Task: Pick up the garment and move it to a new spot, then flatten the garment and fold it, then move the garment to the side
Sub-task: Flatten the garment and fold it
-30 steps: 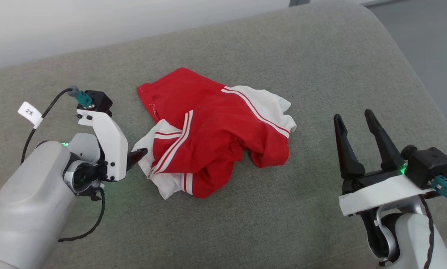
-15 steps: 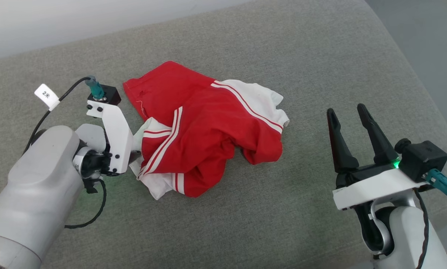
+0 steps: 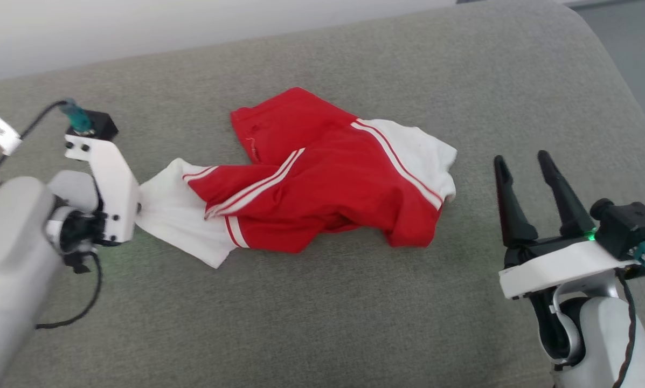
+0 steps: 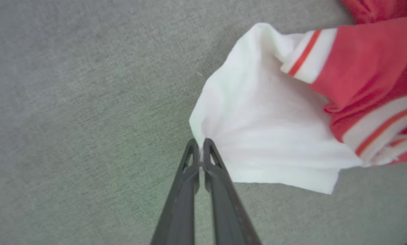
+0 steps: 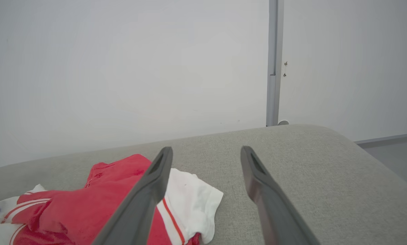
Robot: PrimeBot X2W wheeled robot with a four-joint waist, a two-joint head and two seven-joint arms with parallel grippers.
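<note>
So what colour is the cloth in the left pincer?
White, on the garment; the left wrist view shows it best.

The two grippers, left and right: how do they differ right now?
The left gripper is shut, pinching the white sleeve of the garment; the right gripper is open and holds nothing. The left gripper touches the garment; the right gripper stands apart from it, off to the right. Both have two long dark fingers.
</note>
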